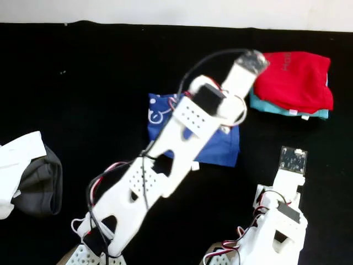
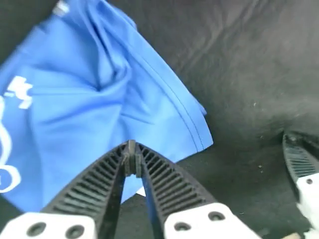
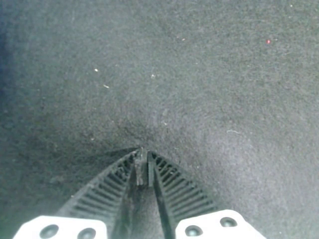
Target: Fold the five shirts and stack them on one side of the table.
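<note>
A blue shirt (image 1: pixel 222 147) with white print lies loosely folded on the black table (image 1: pixel 83 83), partly under my left arm (image 1: pixel 165 160), which stretches across it toward the far right. My left gripper (image 2: pixel 131 162) is shut just above the blue shirt (image 2: pixel 89 99), near its hemmed corner, with nothing seen between the tips. A red shirt (image 1: pixel 295 77) lies folded on a teal shirt (image 1: pixel 265 106) at the far right. My right gripper (image 3: pixel 142 169) is shut over bare black cloth (image 3: pixel 199 74), close to the table's near right side.
A white shirt (image 1: pixel 19 157) and a dark grey shirt (image 1: pixel 44 185) lie bunched at the left edge. My right arm (image 1: pixel 281 215) stands at the near right; one of its fingers (image 2: pixel 299 164) shows beside the blue shirt.
</note>
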